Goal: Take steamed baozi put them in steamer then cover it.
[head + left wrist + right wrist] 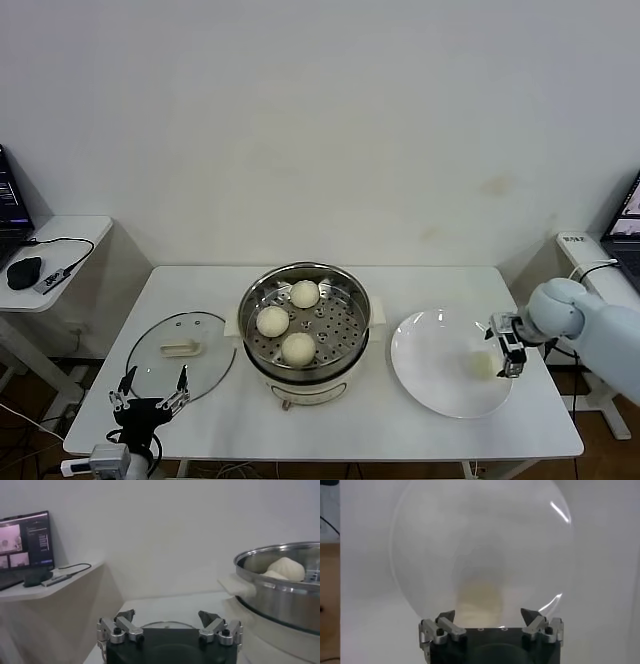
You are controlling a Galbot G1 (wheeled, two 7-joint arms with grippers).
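The steel steamer [304, 267] stands mid-table with three pale baozi [272, 321] on its perforated tray. A fourth baozi [481, 363] lies on the white plate [430, 350] to the right. My right gripper [508, 345] hangs low over the plate's right side, open, with that baozi [479, 600] just ahead of and between its fingertips, untouched. The glass cover [160, 345] with its cream handle lies flat left of the steamer. My left gripper [150, 395] waits open near the table's front left, just in front of the cover.
A side desk [60, 235] with a mouse and cables stands at the left, another with a laptop at the right. The left wrist view shows the steamer wall [280, 595] close by and the cover's rim [167, 625] beyond my left gripper [166, 616].
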